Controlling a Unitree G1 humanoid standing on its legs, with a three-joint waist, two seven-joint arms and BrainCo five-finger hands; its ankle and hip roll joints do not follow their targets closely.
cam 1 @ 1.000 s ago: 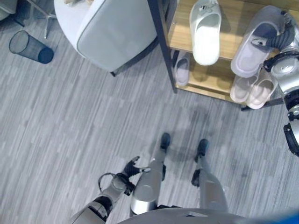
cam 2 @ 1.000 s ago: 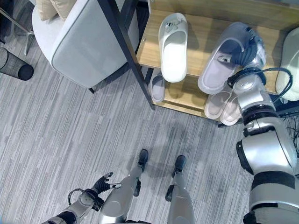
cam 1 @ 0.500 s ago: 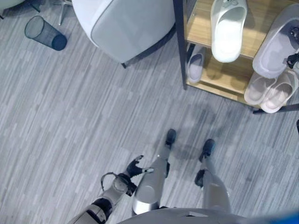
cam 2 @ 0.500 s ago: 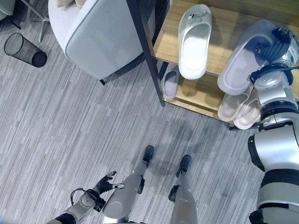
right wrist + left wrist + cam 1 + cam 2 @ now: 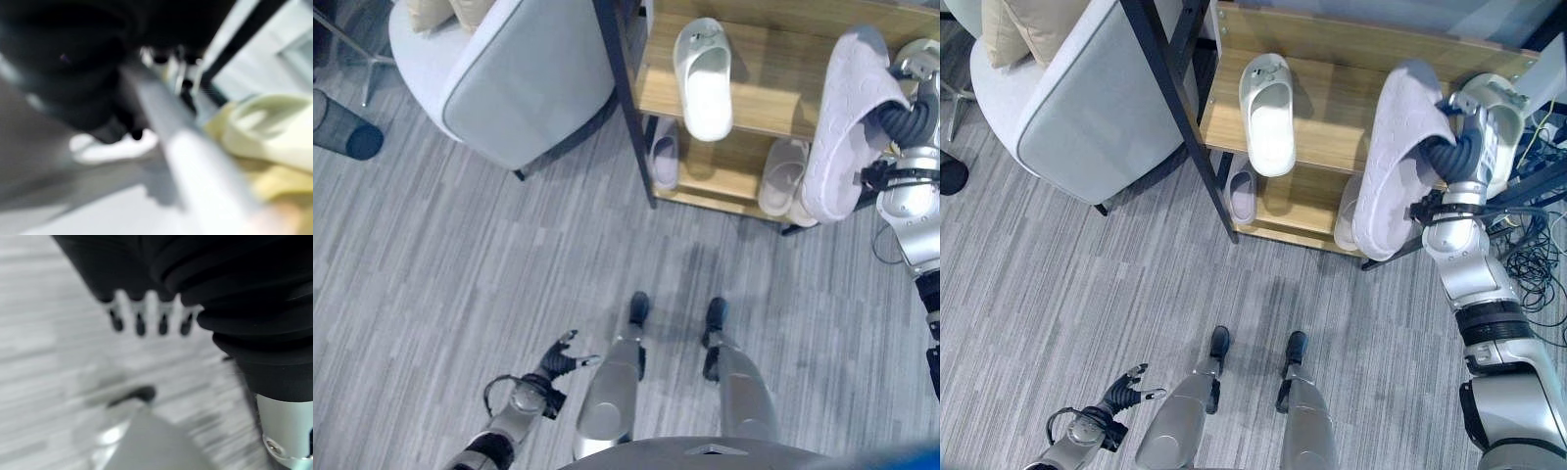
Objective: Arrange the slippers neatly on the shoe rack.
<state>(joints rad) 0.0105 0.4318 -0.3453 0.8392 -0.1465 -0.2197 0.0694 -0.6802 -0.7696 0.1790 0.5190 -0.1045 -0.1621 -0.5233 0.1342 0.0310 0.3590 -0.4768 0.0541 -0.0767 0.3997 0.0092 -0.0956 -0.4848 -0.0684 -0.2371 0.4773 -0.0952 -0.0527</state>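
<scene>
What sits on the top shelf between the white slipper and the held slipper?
Nothing: bare wood lies between the white slipper and the lilac slipper in the right eye view.

Wooden shoe rack (image 5: 1332, 103) with white slipper (image 5: 1269, 114) on its top shelf, a pale-yellow one (image 5: 1506, 117) apparently at the far end, others below.

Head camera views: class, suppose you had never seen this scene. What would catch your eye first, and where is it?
First, the pale lilac slipper, held tilted on its edge by the right robot hand in front of the wooden shoe rack. Next, a white slipper lying flat on the rack's top shelf. The left robot hand hangs open low over the grey floor.
</scene>
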